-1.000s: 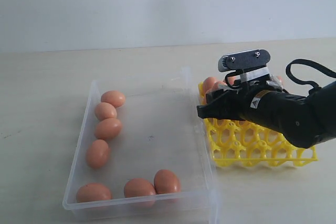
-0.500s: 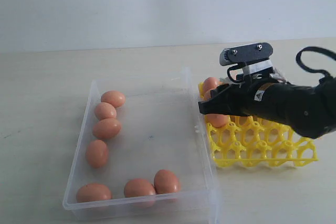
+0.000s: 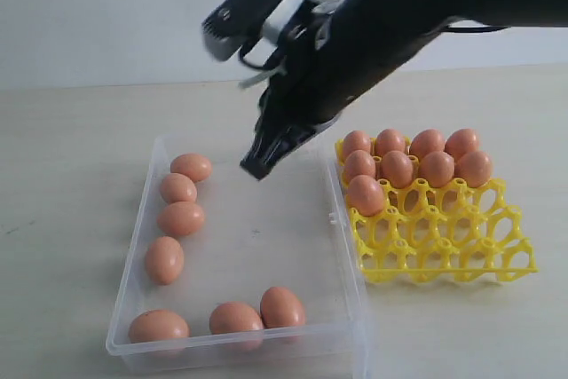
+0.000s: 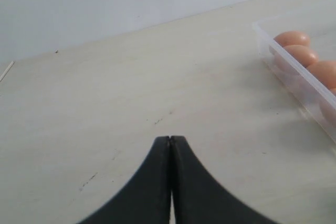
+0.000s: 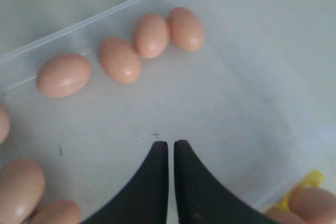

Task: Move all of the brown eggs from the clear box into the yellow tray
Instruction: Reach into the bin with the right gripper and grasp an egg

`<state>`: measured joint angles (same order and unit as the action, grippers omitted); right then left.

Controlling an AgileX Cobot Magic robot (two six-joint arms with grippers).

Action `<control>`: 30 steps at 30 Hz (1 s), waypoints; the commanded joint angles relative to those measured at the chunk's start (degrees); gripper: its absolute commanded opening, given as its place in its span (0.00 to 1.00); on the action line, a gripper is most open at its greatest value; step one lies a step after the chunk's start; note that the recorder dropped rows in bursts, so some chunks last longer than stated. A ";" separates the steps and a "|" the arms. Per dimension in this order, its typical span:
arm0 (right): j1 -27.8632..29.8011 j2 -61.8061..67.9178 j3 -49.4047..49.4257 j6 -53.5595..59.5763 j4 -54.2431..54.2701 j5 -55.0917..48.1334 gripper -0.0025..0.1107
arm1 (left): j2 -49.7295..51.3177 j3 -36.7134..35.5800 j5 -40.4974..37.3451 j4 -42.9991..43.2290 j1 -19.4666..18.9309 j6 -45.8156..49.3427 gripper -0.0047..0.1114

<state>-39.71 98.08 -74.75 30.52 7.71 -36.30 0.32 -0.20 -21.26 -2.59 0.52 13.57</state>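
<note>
a second ago the right arm was low over the near-left part of the yellow tray (image 3: 444,246); now it has swung up and across, and the right end effector (image 3: 257,166) hangs over the back middle of the clear box (image 3: 257,246). where it was working, an egg now sits in the left cup of the tray's third row. that makes nine in the tray: two full rows at the back and this one. so one more drop looks finished and the arm seems to be returning for the next

seven brown eggs (image 3: 181,218) remain in the box: four in a line along its left wall and three by its front wall. none lies under the end effector, and bare box floor separates it from all of them. in the right wrist view its fingers are drawn together with only a thin slit between them and nothing held; they would need to part before any pickup

the left end effector (image 4: 170,139) is closed too, empty, over bare table (image 3: 71,175) well away from the box
</note>
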 commanded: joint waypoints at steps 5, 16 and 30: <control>-6.30 17.29 -10.59 19.52 2.16 -2.61 0.52 | -0.32 0.20 0.42 -0.25 0.14 -0.02 0.04; -6.30 31.23 -23.78 18.99 -0.41 1.09 0.52 | -0.32 0.20 0.42 -0.25 0.14 -0.02 0.04; -6.30 36.48 -26.28 18.99 4.15 -1.47 0.52 | -0.32 0.20 0.42 -0.25 0.14 -0.02 0.04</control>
<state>-46.00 133.74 -100.64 49.53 10.77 -37.61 0.32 -0.20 -21.26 -2.59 0.52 13.57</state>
